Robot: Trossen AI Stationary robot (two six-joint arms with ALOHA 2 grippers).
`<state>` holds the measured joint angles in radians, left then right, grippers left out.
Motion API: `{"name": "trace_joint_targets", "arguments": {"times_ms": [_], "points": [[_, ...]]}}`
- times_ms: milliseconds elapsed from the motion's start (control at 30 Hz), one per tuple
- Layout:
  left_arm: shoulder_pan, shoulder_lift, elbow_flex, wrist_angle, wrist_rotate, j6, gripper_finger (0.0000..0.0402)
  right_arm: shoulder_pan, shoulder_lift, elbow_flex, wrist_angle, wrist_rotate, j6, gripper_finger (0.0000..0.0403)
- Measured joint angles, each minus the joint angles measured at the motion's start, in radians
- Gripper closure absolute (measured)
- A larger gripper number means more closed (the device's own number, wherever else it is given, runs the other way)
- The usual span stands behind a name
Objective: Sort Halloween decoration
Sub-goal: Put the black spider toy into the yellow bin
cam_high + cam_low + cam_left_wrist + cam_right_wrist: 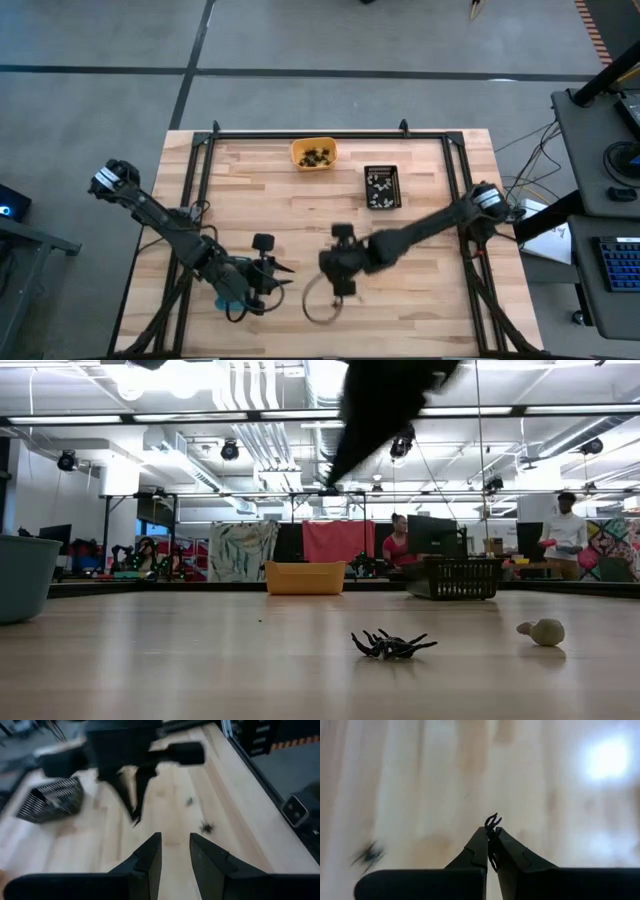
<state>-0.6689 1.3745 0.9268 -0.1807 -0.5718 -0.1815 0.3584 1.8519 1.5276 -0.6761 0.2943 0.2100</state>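
one black spider (492, 824) sits pinched in the closed right end effector (342, 288) above the surface's near middle, orange tray (314, 154) straight beyond it at the far edge, left arm farther off.

The right pincer (491, 836) is pinched tight mid-table, while the left pincer (175, 845) waits near the front edge, fingers slightly apart.
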Motion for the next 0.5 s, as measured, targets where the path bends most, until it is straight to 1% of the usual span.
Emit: {"name": "trace_joint_targets", "arguments": {"times_ms": [67,167,367,433,500], "points": [[0.0,-0.027,0.0,-0.003,-0.023,0.036,0.0318,-0.051,-0.019,0.0,0.05,-0.003,-0.069,0.0393],[0.0,-0.061,-0.004,-0.004,-0.051,0.093,0.0318,-0.141,-0.022,-0.002,0.111,-0.041,-0.19,0.0393],[0.003,-0.104,-0.007,-0.026,-0.091,0.216,0.0318,-0.352,-0.019,-0.013,0.256,-0.226,-0.422,0.0393],[0.003,-0.109,-0.007,-0.027,-0.1,0.24,0.0318,-0.432,-0.018,-0.014,0.306,-0.284,-0.483,0.0393],[0.004,-0.114,-0.007,-0.029,-0.101,0.247,0.0318,-0.51,-0.016,-0.014,0.373,-0.321,-0.515,0.0393]]}}
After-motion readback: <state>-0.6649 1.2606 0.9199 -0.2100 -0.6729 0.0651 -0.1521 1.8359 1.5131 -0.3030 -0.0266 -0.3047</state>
